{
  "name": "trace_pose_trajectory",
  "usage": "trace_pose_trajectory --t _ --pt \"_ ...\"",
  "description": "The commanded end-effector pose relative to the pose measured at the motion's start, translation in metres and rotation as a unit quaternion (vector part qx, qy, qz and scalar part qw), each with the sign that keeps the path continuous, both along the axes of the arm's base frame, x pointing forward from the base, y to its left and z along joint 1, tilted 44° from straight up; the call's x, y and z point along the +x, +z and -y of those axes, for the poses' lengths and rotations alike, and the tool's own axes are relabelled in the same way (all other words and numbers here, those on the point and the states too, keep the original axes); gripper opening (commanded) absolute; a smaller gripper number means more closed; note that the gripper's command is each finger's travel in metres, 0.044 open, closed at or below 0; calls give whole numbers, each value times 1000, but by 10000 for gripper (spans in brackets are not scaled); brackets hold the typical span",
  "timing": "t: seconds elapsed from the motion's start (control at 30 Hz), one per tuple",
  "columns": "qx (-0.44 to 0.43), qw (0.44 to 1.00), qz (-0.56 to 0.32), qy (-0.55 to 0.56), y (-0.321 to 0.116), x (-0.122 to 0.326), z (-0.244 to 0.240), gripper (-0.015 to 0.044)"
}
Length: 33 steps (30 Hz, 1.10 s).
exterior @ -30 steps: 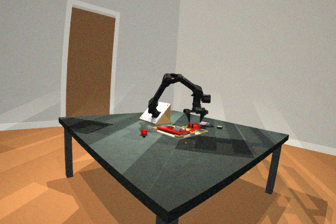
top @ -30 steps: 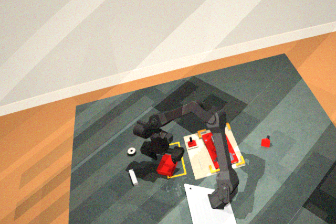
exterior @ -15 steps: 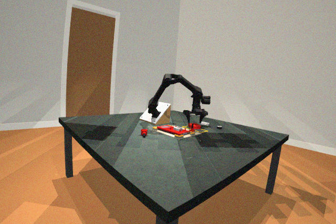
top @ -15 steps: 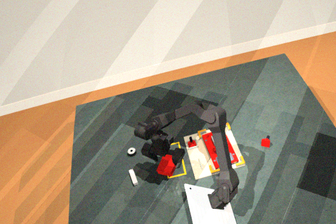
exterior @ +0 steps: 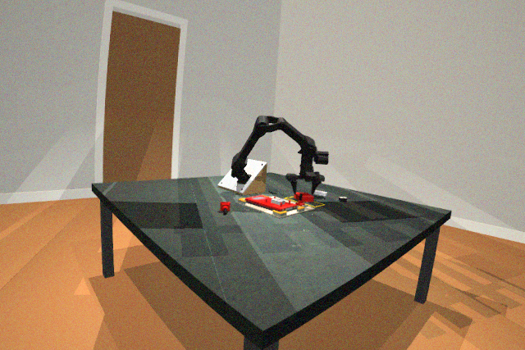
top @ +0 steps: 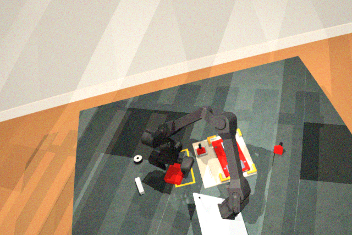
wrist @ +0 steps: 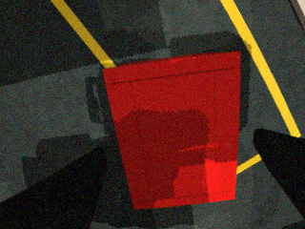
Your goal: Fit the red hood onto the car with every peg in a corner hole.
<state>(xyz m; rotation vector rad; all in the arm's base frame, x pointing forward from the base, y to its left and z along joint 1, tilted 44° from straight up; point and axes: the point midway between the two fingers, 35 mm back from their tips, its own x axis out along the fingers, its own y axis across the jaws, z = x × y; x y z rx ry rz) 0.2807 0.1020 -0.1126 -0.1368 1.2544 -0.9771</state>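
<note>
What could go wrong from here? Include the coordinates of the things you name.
The end effector (top: 174,167) (exterior: 306,193) (wrist: 178,145) is open around the red hood (top: 174,173) (exterior: 303,197) (wrist: 176,129), which sits askew between the fingers in the wrist view, so closing might twist it. The hood's roof also hides its corner holes from the wrist view, so lining them up with the pegs on the chassis (top: 220,155) (exterior: 265,201) could go slightly wrong.
</note>
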Motion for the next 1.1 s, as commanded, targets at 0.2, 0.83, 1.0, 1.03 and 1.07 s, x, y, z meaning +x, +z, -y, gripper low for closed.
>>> trace_pose_trajectory --t 0.2,0.83,1.0,1.03,1.07 --pt "-1 1000 0 3 -4 1 4 440" --pt "-2 1000 1 3 -11 0 11 440" --pt "0 1000 0 0 -10 0 9 335" --pt "0 1000 0 0 -10 0 9 328" --pt "0 1000 0 0 -10 0 9 322"
